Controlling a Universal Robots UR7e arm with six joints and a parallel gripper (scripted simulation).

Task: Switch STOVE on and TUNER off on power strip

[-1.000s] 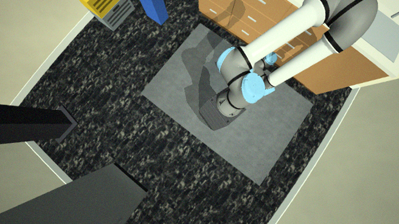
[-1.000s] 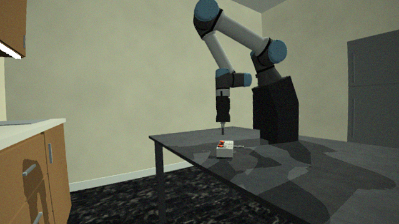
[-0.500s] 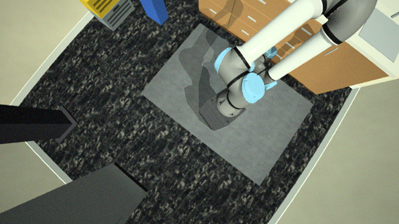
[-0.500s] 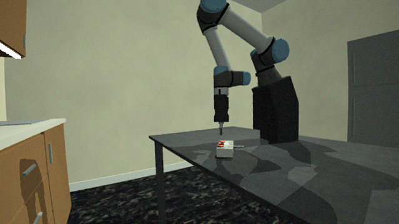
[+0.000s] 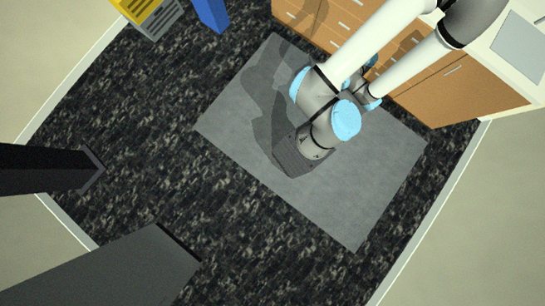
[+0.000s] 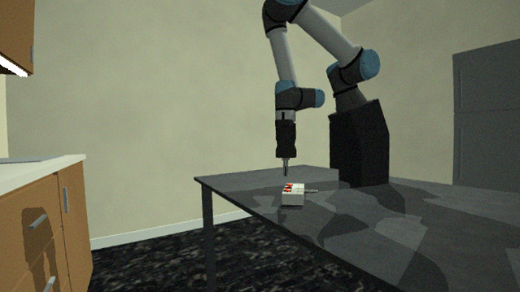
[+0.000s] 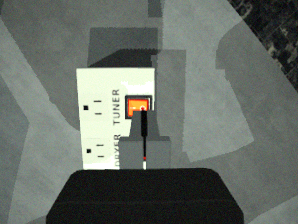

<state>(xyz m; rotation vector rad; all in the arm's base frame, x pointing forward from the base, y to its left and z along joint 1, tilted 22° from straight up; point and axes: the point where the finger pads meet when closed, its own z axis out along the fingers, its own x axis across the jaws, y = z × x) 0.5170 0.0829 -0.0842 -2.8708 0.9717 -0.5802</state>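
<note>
The white power strip [image 6: 293, 194] lies flat on the grey table, the right way up, with its red switches showing on top. In the wrist view the strip [image 7: 116, 119] is under me, and its TUNER end and part of the DRYER label show. The TUNER switch [image 7: 137, 104] glows orange. My gripper [image 7: 143, 124] is shut with nothing in it, and its thin tip points at the near edge of the TUNER switch. In the exterior view the gripper [image 6: 285, 170] hangs straight down a little above the strip's far end. The wrist body hides the other two switches. The arm hides the strip in the top view.
The strip's short cable stub [image 6: 311, 190] points right. The arm's dark pedestal [image 6: 358, 142] stands on the table behind the strip. The table edge [image 6: 233, 201] is close on the strip's left. Wooden cabinets [image 6: 25, 233] stand at far left.
</note>
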